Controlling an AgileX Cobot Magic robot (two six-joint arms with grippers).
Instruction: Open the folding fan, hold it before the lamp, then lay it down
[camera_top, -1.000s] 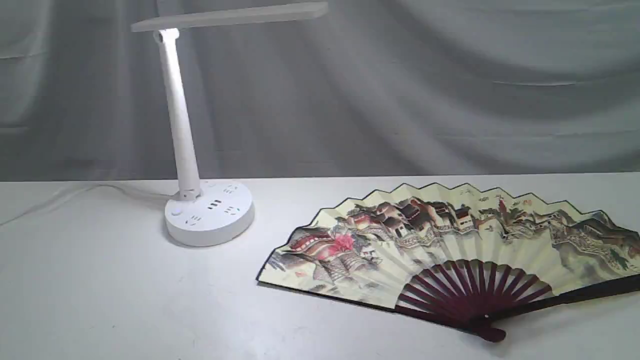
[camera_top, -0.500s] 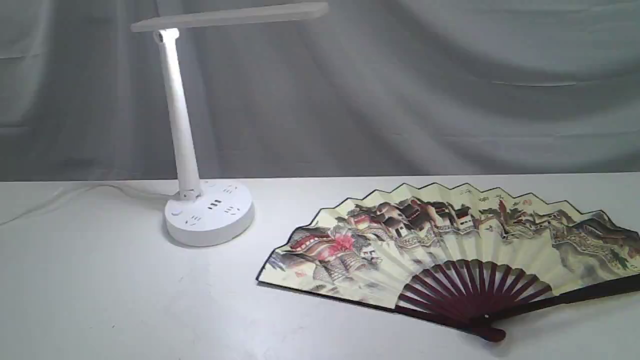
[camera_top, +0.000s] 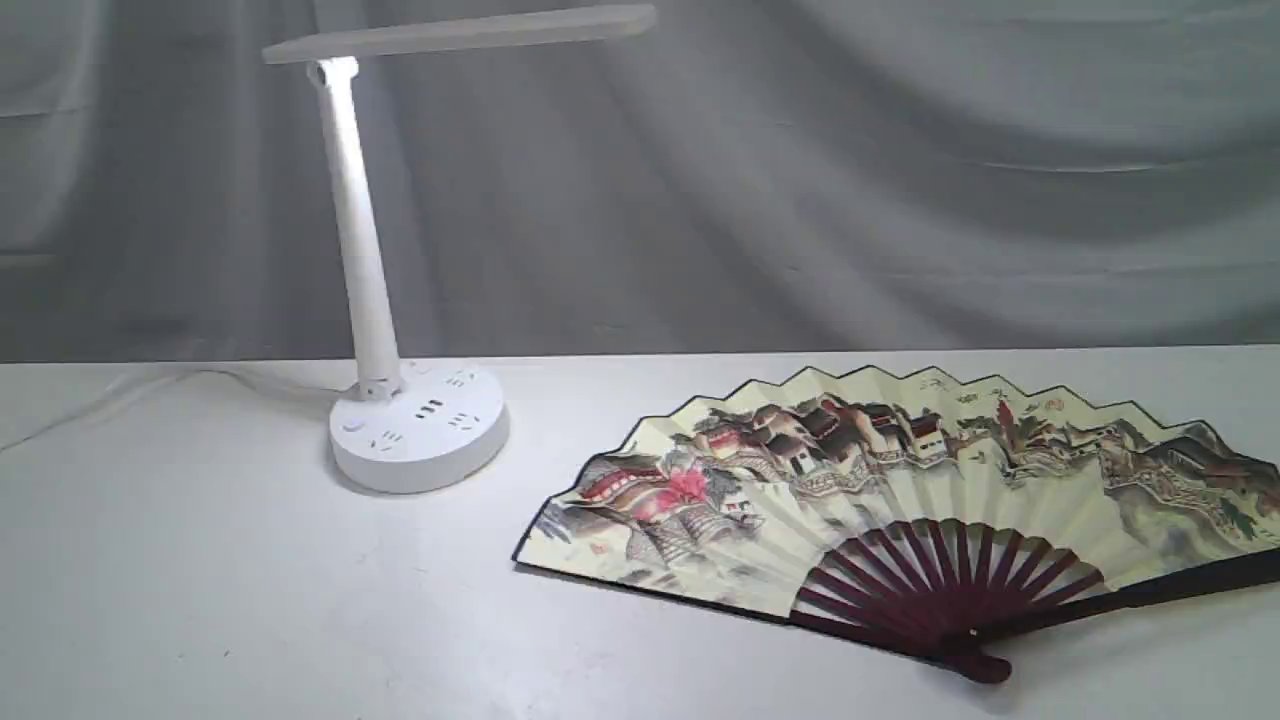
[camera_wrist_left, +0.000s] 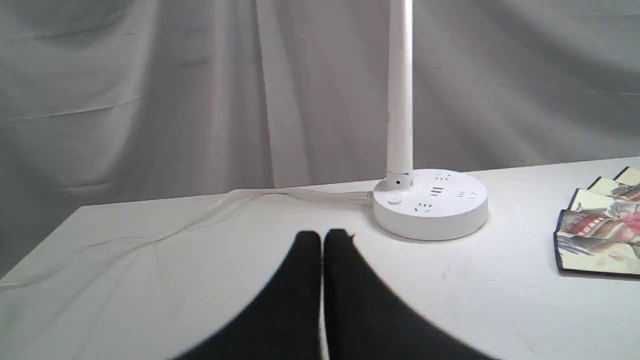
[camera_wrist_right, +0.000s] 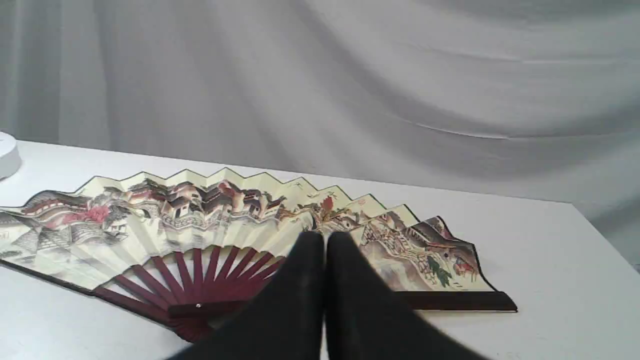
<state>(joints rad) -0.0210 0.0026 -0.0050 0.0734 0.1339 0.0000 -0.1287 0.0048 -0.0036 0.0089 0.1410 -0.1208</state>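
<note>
Nearest the wrist cameras, both grippers are seen closed. The left gripper (camera_wrist_left: 322, 235) is shown with its black fingers (camera_wrist_left: 300, 290) pressed flat together over the white worktop (camera_wrist_left: 500, 300). The right gripper (camera_wrist_right: 325, 237) is shut in the same way, finger against finger, and part of the folding fan (camera_wrist_right: 200, 220) is hidden behind it.

In the exterior view, the folding fan is found fully opened and laid flat on the worktop, at about four o'clock from the lamp (camera_top: 418, 425) and well apart from it. Its pivot is placed at six o'clock, and the maroon ribs (camera_top: 950, 575) are spread from there between nine and three o'clock. The painted cream leaf is turned upward, and the guard toward three o'clock is cut off by the frame edge.

Farther back, the lamp is set upright at ten o'clock from the fan, on its round socketed base. The slim stem is tilted slightly, and the flat head is extended toward three o'clock. A white cable (camera_top: 150, 390) is led from the base toward nine o'clock. Behind the worktop, a grey draped cloth (camera_top: 900, 150) is hung.
</note>
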